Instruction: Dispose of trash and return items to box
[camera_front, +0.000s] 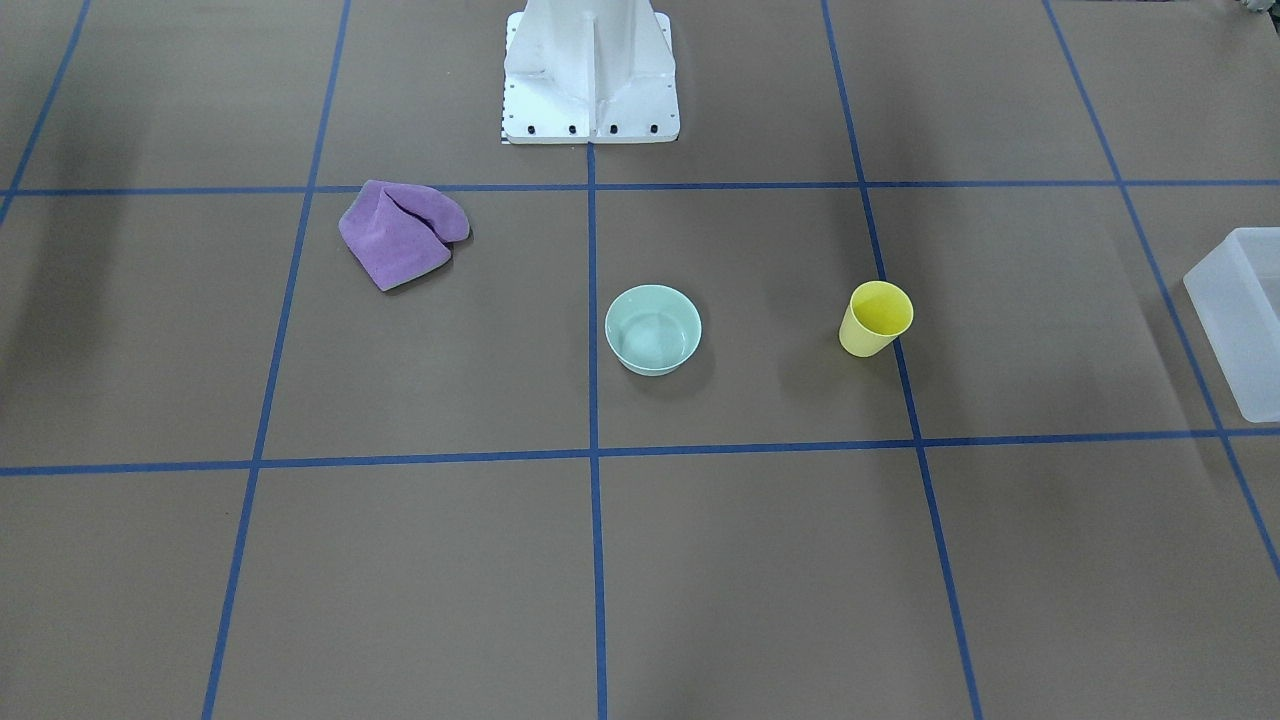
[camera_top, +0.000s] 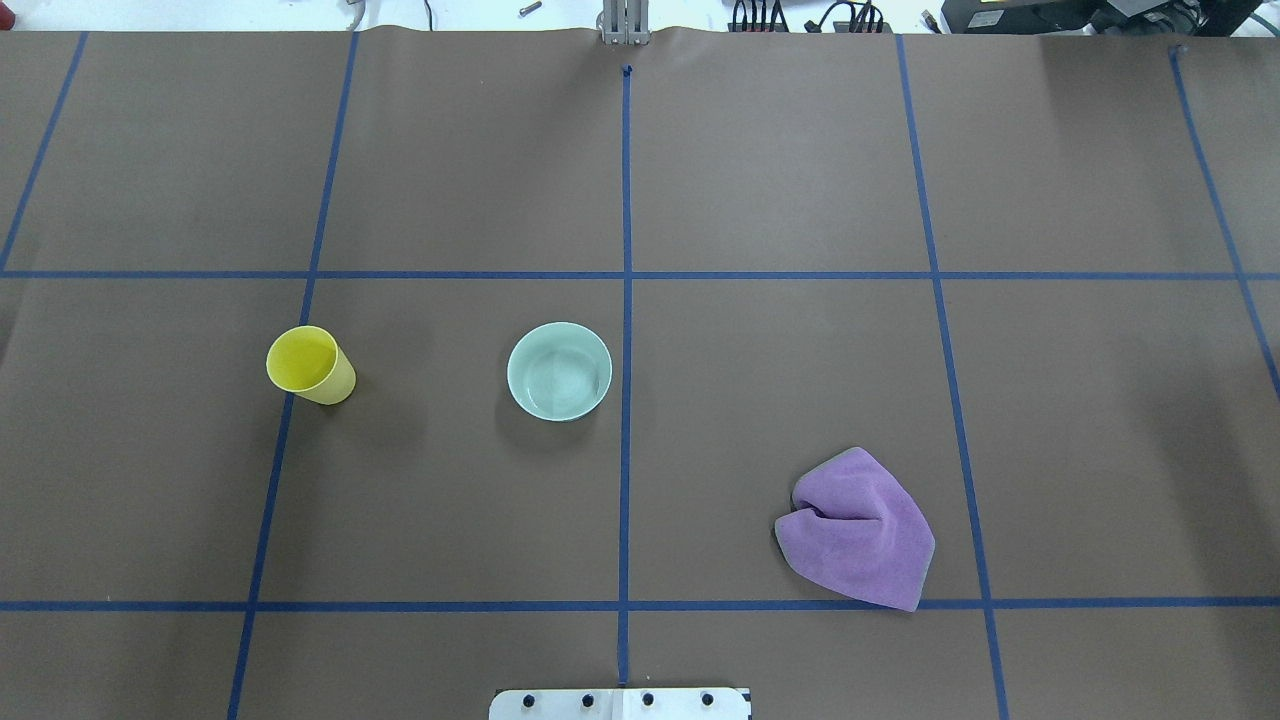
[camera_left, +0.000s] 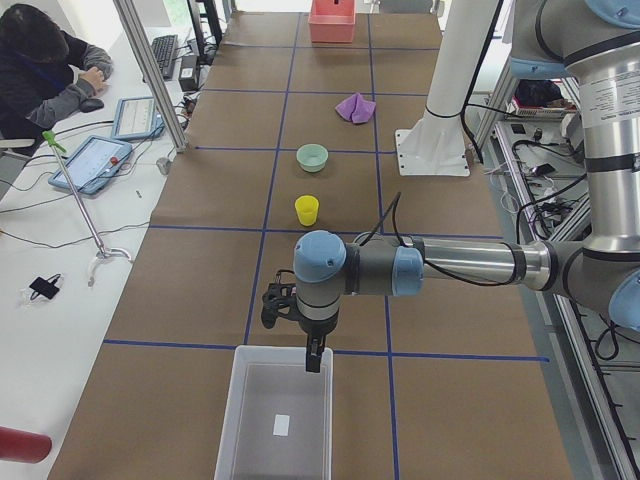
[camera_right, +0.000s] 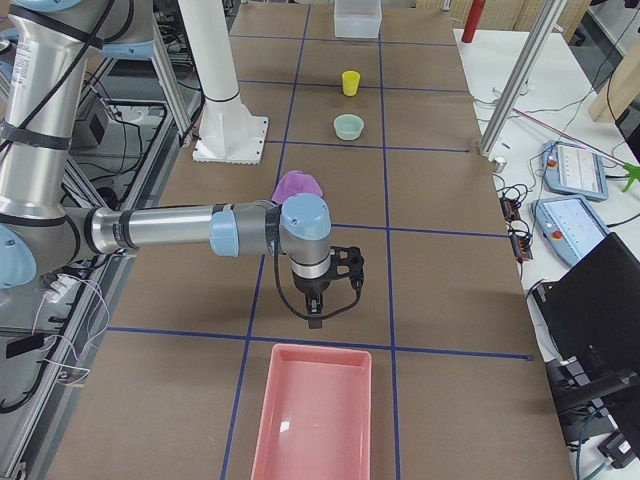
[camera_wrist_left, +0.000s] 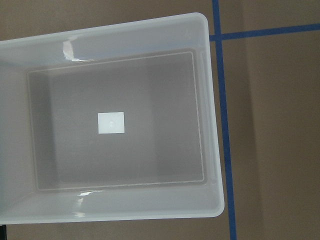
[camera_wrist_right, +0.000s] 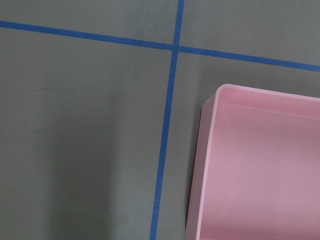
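Note:
The frosted white box (camera_left: 238, 400) stands empty at the table's left end; its rim fills the left wrist view (camera_wrist_left: 212, 125). My left gripper (camera_left: 315, 358) hangs above the box's near edge; I cannot tell if it is open or shut. My right gripper (camera_right: 315, 318) hangs above the table just short of a pink bin (camera_right: 262, 410); I cannot tell its state either. A yellow cup (camera_top: 310, 365), a pale green bowl (camera_top: 559, 371) and a crumpled purple cloth (camera_top: 857, 528) lie on the table's middle.
The robot's white base (camera_front: 590, 70) stands at the table's near edge. A person sits at a side desk (camera_left: 50, 70) with tablets. Metal frame posts (camera_left: 150, 70) stand along the table's far side.

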